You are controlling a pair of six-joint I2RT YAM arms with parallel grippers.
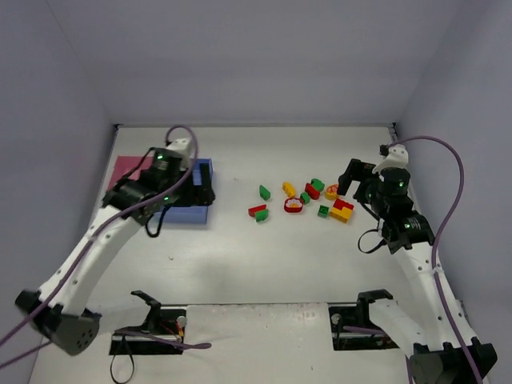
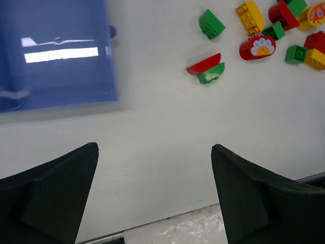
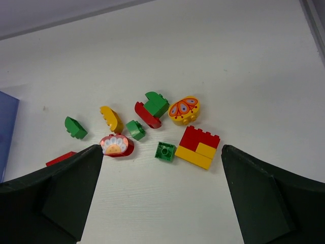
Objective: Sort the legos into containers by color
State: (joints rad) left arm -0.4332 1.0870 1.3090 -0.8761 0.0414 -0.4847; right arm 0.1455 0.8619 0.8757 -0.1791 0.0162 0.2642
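The legos lie loose on the white table right of centre: a green rounded one, a red and green pair, a red flower piece, a yellow butterfly piece and a red-and-yellow block. The blue container and the pink one sit at the left; I cannot make out a light-blue one. My left gripper is open and empty at the blue container's right edge. My right gripper is open and empty just right of the legos; its view shows the small green brick and the block between its fingers.
Grey walls close the table at the back and both sides. The left arm crosses over both containers. The visible part of the blue container holds nothing. Dark base mounts sit at the near edge.
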